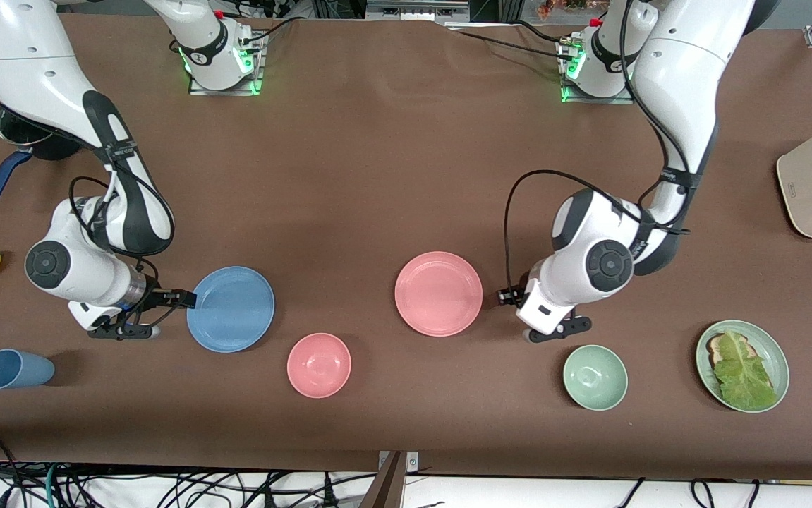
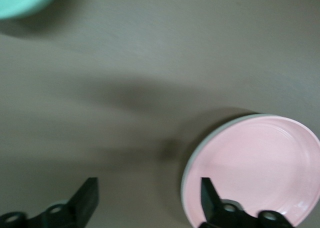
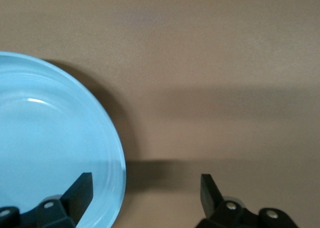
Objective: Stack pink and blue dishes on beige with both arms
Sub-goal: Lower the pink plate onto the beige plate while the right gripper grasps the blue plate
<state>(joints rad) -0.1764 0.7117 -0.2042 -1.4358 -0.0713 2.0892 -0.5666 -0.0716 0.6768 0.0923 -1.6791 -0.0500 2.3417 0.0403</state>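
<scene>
From the front, the right gripper (image 1: 181,299) sits at the rim of the blue plate (image 1: 231,309), the left gripper (image 1: 506,297) beside the pink plate (image 1: 438,293). The beige plate's rim shows under the pink plate in the left wrist view.

Left wrist view: fingers (image 2: 210,198) spread, one over the pink plate (image 2: 260,168), partly cut off.

Right wrist view: fingers (image 3: 80,194) spread, straddling the blue plate's (image 3: 50,143) rim.

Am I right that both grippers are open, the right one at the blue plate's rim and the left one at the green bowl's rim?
Not quite. The left gripper is at the pink plate, not the green bowl; the left wrist view shows it. The rest holds: both are open, the right gripper at the blue plate.
</scene>
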